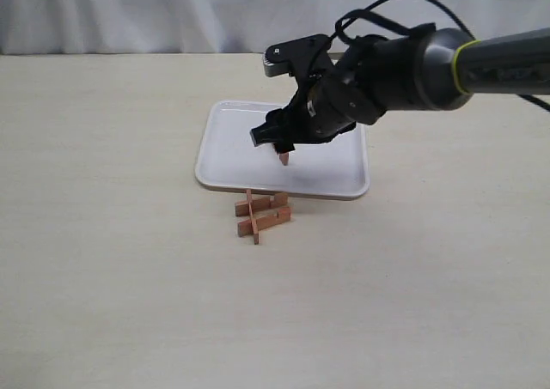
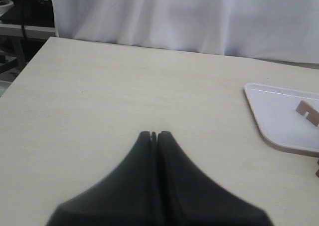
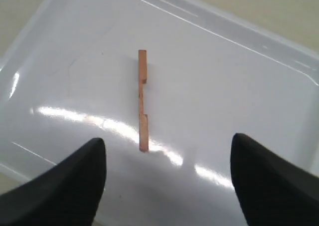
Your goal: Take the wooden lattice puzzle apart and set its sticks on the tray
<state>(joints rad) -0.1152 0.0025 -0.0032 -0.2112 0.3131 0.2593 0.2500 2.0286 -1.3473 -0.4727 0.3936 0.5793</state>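
Note:
The white tray [image 1: 225,153] lies mid-table. My right gripper [image 1: 279,145] hangs over its near half, jaws wide open and empty; in its wrist view [image 3: 168,138] both black fingers [image 3: 75,181] flank the tray floor [image 3: 234,81]. One notched reddish-brown stick [image 1: 284,158] [image 3: 143,100] is just below the fingers, touching neither; I cannot tell whether it rests on the tray or is in the air. The left wrist view also shows this stick [image 2: 307,110] over the tray [image 2: 271,118]. The rest of the lattice puzzle [image 1: 262,215], three sticks still interlocked, sits on the table before the tray. My left gripper [image 2: 153,134] is shut and empty.
A white curtain [image 1: 172,11] hangs along the table's far edge. The pale tabletop [image 1: 103,234] spreads to the left and front of the tray. The left arm does not show in the exterior view.

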